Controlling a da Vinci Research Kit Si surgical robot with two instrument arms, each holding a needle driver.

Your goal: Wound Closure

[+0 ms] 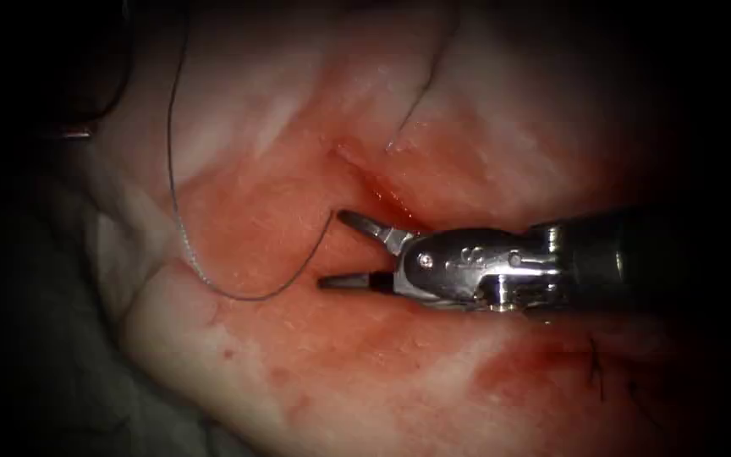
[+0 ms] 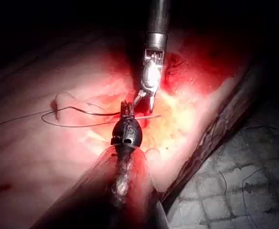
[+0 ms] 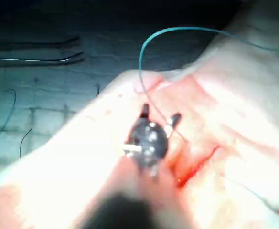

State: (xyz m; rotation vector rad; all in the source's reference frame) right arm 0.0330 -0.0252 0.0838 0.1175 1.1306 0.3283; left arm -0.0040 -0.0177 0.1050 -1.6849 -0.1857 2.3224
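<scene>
Reaching in from the right, the right tool (image 1: 344, 250) spreads its jaws empty over the cut (image 1: 374, 190) in the tissue (image 1: 239, 355); thread (image 1: 175, 203) loops leftward. Left tool (image 2: 126, 109): grip on thread unclear; needle not made out.

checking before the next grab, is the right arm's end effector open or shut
Open. In the endoscope view the right end effector has its two jaws spread in a V over the tissue, with the thread ending near the upper jaw, nothing between them.
</scene>
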